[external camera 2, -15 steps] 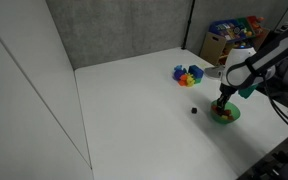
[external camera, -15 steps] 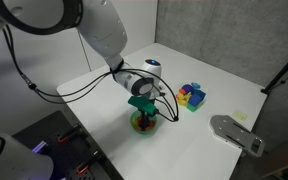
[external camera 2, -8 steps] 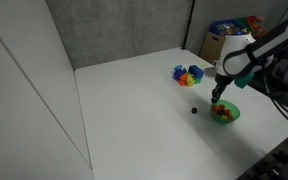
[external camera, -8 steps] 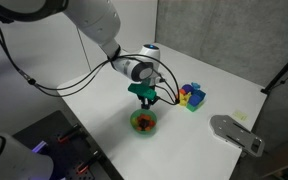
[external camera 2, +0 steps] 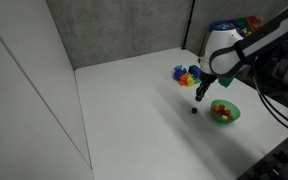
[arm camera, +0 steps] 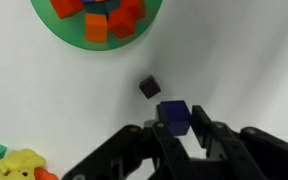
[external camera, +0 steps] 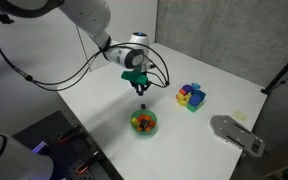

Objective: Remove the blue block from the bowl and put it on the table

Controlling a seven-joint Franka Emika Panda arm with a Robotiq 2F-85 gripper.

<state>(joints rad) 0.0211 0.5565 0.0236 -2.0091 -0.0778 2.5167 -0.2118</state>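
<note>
My gripper (arm camera: pixel 176 128) is shut on the blue block (arm camera: pixel 174 115), a small dark-blue cube held between the two fingers above the white table (arm camera: pixel 254 60). The green bowl (arm camera: pixel 54 25) is at the top of the wrist view with red and orange blocks in it. In both exterior views the gripper (external camera: pixel 140 88) (external camera 2: pixel 200 95) hangs above the table, beside the bowl (external camera: pixel 143 122) (external camera 2: pixel 224 112) and clear of it.
A second tiny, almost black cube (arm camera: pixel 150 87) (external camera 2: pixel 194 111) lies on the table just below the gripper. A multicoloured block cluster (external camera: pixel 191 96) (external camera 2: pixel 188 75) (arm camera: pixel 19 165) stands nearby. A grey device (external camera: pixel 236 133) sits at the table's edge.
The gripper has risen out of the bowl and moved sideways away from it, carrying the blue block. The black cube on the table has not moved.
</note>
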